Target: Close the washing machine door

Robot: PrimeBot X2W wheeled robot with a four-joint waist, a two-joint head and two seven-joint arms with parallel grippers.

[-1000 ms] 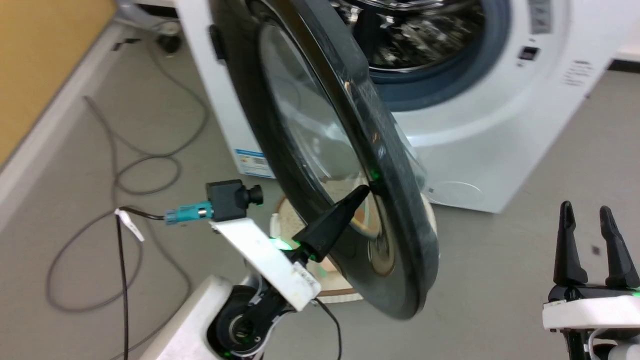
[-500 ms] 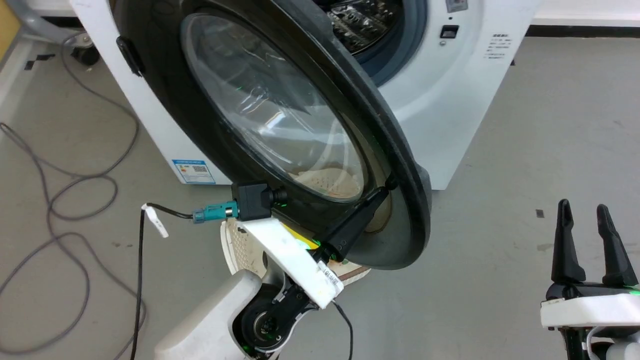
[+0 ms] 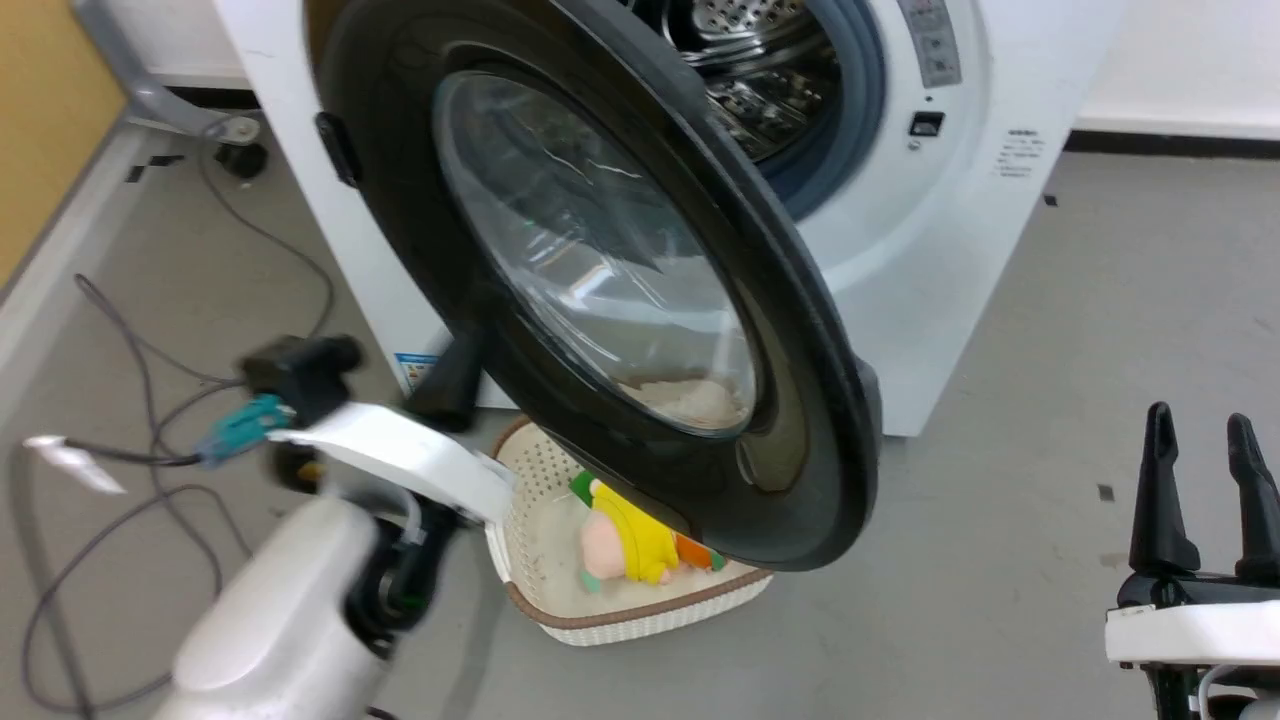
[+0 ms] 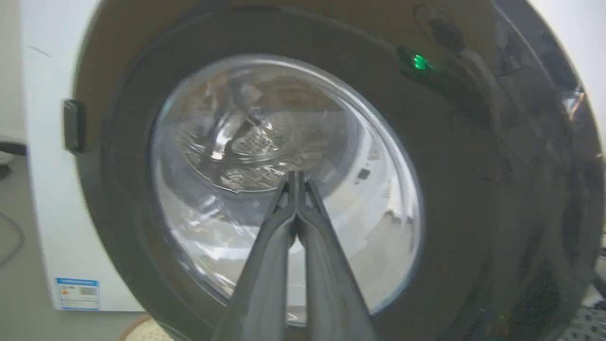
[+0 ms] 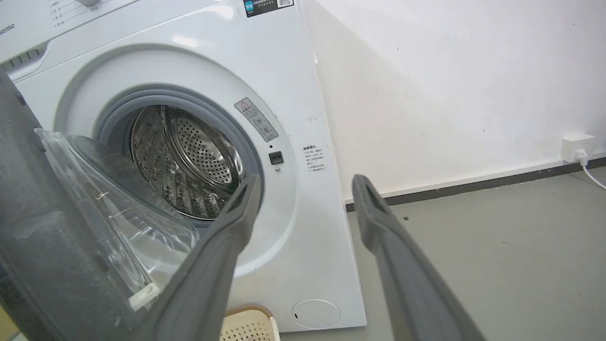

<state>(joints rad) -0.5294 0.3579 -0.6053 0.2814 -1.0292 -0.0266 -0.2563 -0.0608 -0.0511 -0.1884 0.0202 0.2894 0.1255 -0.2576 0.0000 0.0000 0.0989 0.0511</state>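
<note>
The washing machine (image 3: 960, 300) stands on the grey floor (image 3: 1100, 300). Its door (image 3: 400, 230) hangs about half open in front of it, hinged at the machine's left side in the head view, so the steel drum (image 3: 760, 80) shows past the door's free edge. At the foot of the machine, under the door, sits a cream basket (image 3: 640, 620) with a yellow toy (image 3: 630, 540) inside. The left gripper (image 4: 296, 182) has its 2 fingers pressed together on nothing and points at the door glass, contact unclear, while the right gripper (image 3: 1200, 420) is spread and empty, well off the machine's right side.
</note>
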